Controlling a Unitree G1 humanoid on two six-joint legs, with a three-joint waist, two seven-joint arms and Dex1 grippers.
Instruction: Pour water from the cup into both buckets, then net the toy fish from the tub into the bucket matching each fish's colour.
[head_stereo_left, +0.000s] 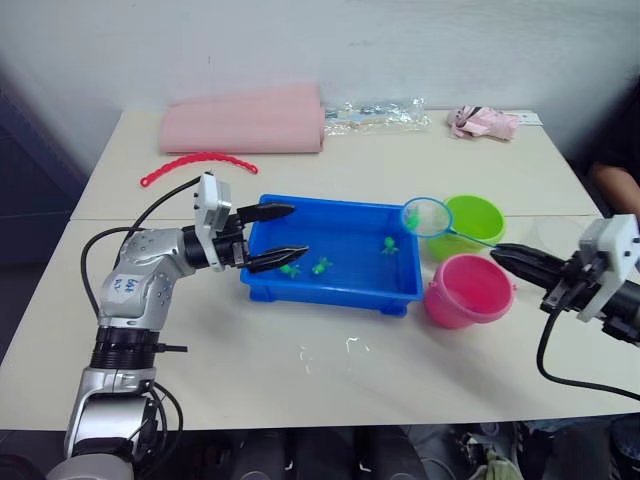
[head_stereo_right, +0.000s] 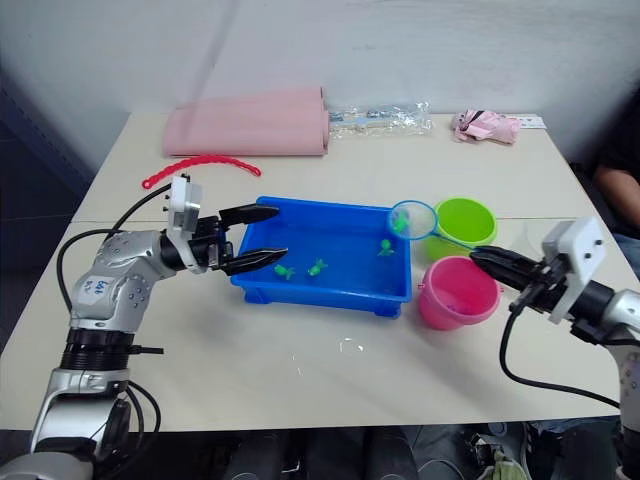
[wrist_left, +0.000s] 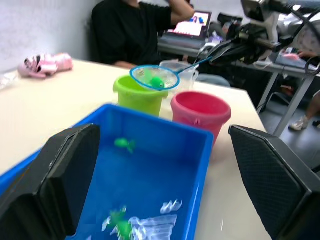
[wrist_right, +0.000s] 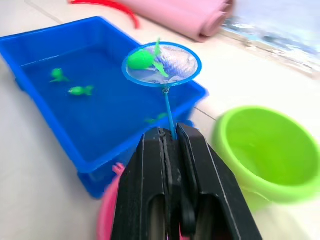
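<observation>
Beige tabletop (head_stereo_left: 330, 180) fills most of the head views, with a pale wall behind it. At frame centre sits the tub (head_stereo_left: 335, 292), a shallow blue tray holding water and several green toy fish (head_stereo_left: 320, 266) lying loose in it. To the right of the tub stand the two buckets: the green bucket (head_stereo_left: 478, 217) further back and the pink bucket (head_stereo_left: 468, 291) nearer, just beside each other and close to the tub's right end, presumably so that the net has only a short travel between them.

The right gripper (head_stereo_left: 510, 255), at right of frame, has its fingers pressed together on the thin handle of the net (head_stereo_left: 428, 216). The hoop hangs above the tub's far right corner, next to the green bucket's rim, and carries one green fish (wrist_right: 140, 59). Judged from this, the step in hand is transfer of that fish to the green bucket; the hoop must move right over the rim and then tip.

The left gripper (head_stereo_left: 272, 236), at left of frame, has its fingers spread wide above the tub's left end, holding nothing. It does not touch the wall.

The cup (wrist_left: 177, 70) stands behind the buckets in the left wrist view.
</observation>
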